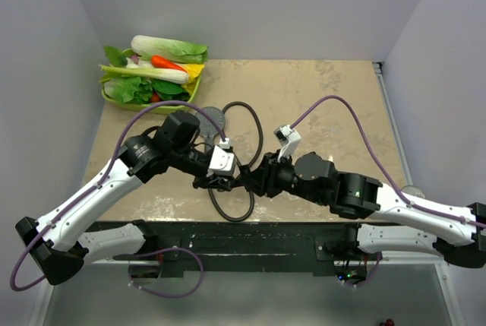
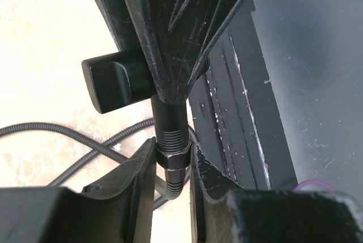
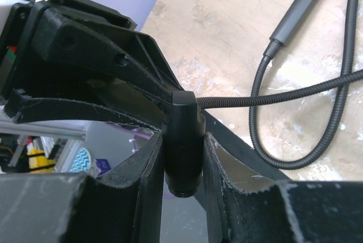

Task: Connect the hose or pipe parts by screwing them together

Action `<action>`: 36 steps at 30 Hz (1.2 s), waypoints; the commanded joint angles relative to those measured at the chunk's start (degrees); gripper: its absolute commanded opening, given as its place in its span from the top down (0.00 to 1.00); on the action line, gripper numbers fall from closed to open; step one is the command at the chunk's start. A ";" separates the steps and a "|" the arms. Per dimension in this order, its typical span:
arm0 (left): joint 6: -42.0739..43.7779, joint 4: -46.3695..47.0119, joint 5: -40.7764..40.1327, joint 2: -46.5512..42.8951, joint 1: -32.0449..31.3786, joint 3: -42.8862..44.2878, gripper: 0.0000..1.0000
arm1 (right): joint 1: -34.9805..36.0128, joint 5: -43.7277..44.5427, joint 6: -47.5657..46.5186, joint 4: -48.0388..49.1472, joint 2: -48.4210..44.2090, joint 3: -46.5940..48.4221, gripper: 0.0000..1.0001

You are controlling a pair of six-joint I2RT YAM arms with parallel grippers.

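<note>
Two grips meet over the middle of the table (image 1: 326, 90), and both carry risk. On the left, the shower head (image 1: 215, 118) lies on the table just behind your left arm, partly hidden. Its hose (image 1: 230, 218) loops loosely beneath both arms. Your left gripper (image 2: 172, 151) is pinching the hose nut (image 2: 173, 162) between its pads. The threaded stem (image 2: 172, 138) sits directly against that nut with several threads exposed; whether any have caught cannot be told. If the two axes are tilted, expect cross-threading. Rotation would likely wind up the hose and drag the head. On the right, your right gripper (image 3: 182, 141) is clamped on the black fitting (image 3: 182, 169). That smooth barrel may slip under torque. The two grippers stand nose to nose, so turning either could knock them together.
</note>
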 commanded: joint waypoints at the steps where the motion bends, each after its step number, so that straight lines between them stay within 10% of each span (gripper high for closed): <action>1: 2.26 10.74 1.18 -1.51 -0.11 3.46 1.00 | 0.53 -6.13 7.65 1.20 1.64 -3.79 1.00; 36: 5.95 10.91 -6.20 -1.50 -0.28 1.01 1.00 | -7.30 -24.59 34.98 3.39 5.94 -2.31 1.00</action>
